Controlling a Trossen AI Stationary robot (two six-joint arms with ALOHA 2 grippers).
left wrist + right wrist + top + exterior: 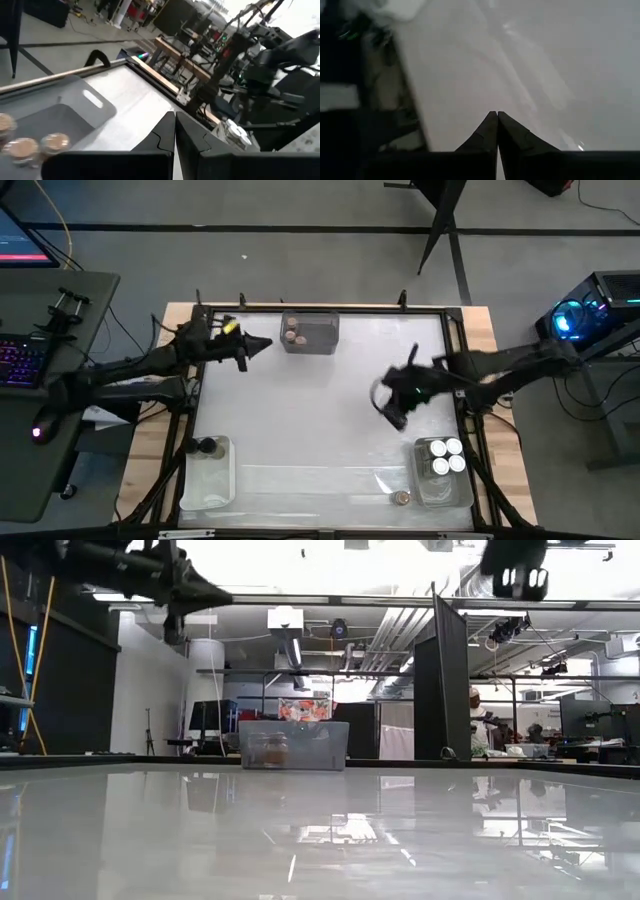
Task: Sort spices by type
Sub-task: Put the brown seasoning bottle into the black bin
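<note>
Three cork-topped spice jars (293, 336) stand in a grey bin (318, 330) at the table's far edge; the left wrist view shows them (22, 147) in that bin (75, 107). My left gripper (264, 345) hovers shut just left of the bin, its fingertips (175, 117) closed on nothing. Several white-lidded jars (443, 457) stand in a clear bin (440, 485) at the near right. One cork-topped jar (401, 498) stands on the table beside that bin. A dark-lidded jar (207, 447) stands in a clear bin (205, 480) at the near left. My right gripper (392, 412) hangs shut and empty (497, 116) above the table's right half.
Bare white table lies between the three bins. A raised black frame (200, 380) runs round the table. The low view shows the grey bin (293, 745) at the far edge, with both arms high above the surface. A keyboard (20, 360) sits on a desk to the left.
</note>
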